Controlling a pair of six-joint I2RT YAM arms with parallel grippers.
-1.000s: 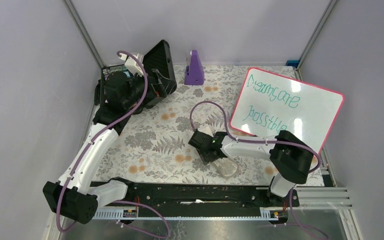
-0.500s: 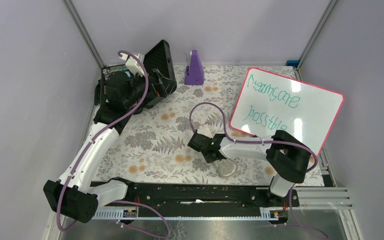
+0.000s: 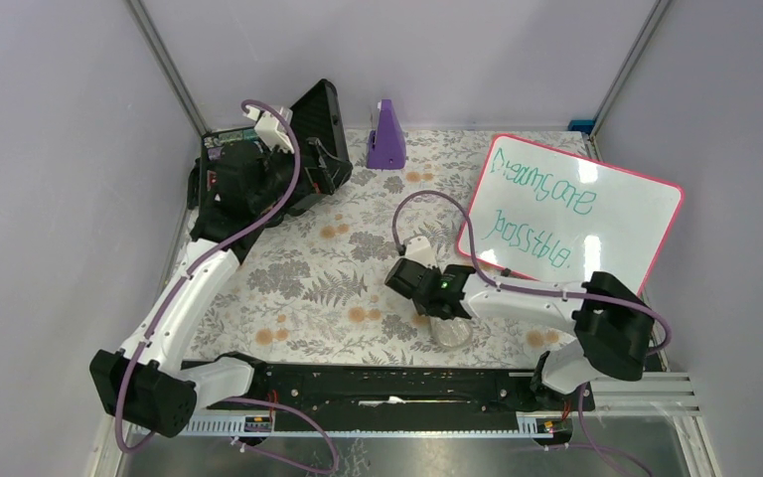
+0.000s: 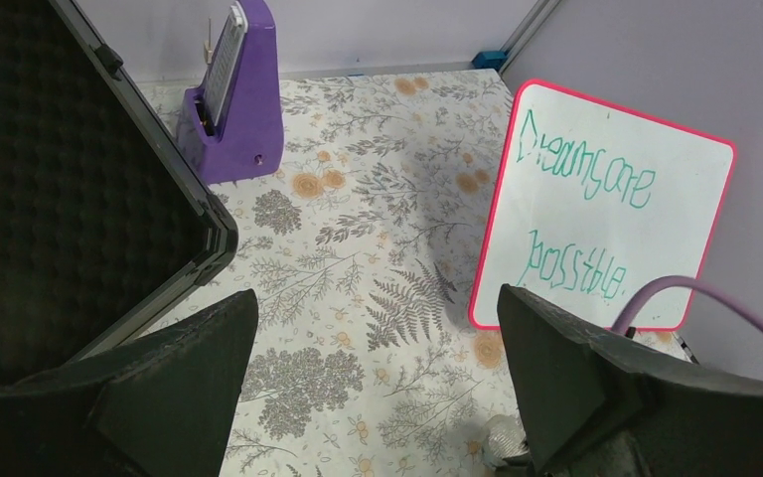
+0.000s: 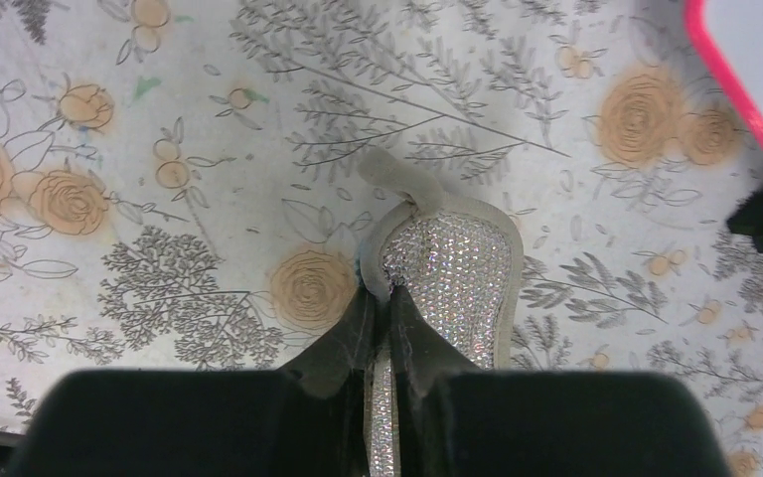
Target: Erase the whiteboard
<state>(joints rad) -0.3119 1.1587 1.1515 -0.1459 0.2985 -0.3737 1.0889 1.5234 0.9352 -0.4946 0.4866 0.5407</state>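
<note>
Jaws of right gripper (image 5: 382, 303) pinched together on the raised glittery strip of the sponge (image 5: 454, 268). Sponge lies flat on floral cloth (image 3: 298, 283), near the table's front, right of centre. Beyond it and to the right, whiteboard (image 3: 581, 214) stands propped by the right wall, face toward the arms, two lines of green writing across it. Its pink corner shows at the upper right of the right wrist view, apart from the sponge. At far left, left gripper (image 4: 376, 298) raised, jaws wide apart, nothing between them, just beside the open black case (image 4: 60, 179). Purple stand (image 3: 386, 137) at the back edge, well apart from the board.
</note>
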